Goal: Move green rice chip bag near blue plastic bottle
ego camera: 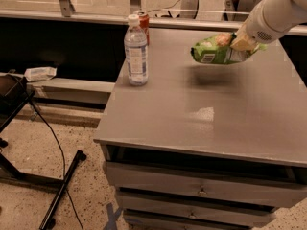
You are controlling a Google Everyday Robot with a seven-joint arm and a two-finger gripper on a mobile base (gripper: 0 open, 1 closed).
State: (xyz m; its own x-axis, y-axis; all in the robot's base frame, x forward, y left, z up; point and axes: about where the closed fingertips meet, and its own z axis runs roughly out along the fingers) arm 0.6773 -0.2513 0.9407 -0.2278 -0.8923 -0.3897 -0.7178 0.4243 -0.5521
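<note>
The green rice chip bag [216, 54] is held above the worktop [206, 114], clamped by the fingers of the gripper [241, 43]; the blue plastic bottle [136, 51] is seen well left of them.

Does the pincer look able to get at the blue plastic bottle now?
Probably yes: the pincer holds the green rice chip bag above the table, with only bare tabletop between it and the blue plastic bottle.
</note>
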